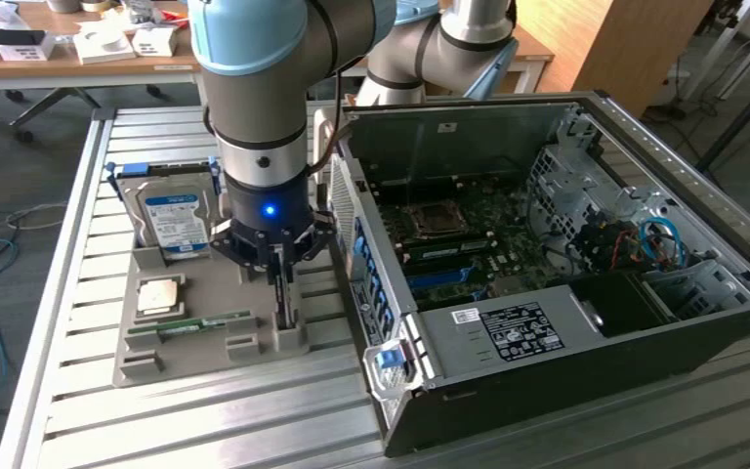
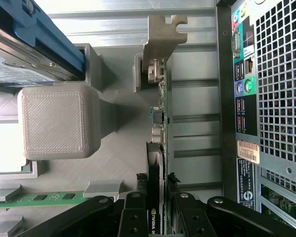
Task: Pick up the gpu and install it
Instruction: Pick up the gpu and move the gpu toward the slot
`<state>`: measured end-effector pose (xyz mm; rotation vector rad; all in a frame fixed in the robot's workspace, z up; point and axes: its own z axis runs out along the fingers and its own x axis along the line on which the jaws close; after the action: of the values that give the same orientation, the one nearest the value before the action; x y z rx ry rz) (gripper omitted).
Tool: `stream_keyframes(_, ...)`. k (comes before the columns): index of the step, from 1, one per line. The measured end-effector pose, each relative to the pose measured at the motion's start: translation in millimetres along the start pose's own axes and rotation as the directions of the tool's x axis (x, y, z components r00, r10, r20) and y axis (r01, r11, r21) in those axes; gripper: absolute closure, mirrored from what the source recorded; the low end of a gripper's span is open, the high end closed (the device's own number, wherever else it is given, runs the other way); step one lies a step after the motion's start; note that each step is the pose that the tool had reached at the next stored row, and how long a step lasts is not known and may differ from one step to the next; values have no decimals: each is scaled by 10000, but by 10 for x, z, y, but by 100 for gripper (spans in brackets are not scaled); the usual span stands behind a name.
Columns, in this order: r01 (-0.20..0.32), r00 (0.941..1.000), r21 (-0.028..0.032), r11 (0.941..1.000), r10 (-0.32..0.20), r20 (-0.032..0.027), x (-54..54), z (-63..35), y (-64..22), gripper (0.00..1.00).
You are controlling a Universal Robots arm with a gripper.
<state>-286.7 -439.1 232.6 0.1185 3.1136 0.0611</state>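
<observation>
Low over the grey printed tray [image 1: 199, 357], gripper [image 2: 156, 180] astride the upright gpu [image 2: 159, 118], clamped on it, green memory stick [image 1: 192, 322] nearby, open computer case [image 1: 479, 137] alongside.

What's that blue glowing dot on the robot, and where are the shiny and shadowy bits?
Exterior view: a small blue light glows on the arm, the metal table slats gleam pale, and the inside of the computer case is dim. Wrist view: the slats past the end of the card glare white, and the grey block throws a soft shadow toward it.
</observation>
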Motion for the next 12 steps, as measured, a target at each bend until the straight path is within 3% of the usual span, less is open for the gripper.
stream_keyframes(8,34,10000,-1,10000,-34,-1,0,0,0,74)
stream_keyframes(12,402,9992,-10,9992,-402,-15,0,0,0,74)
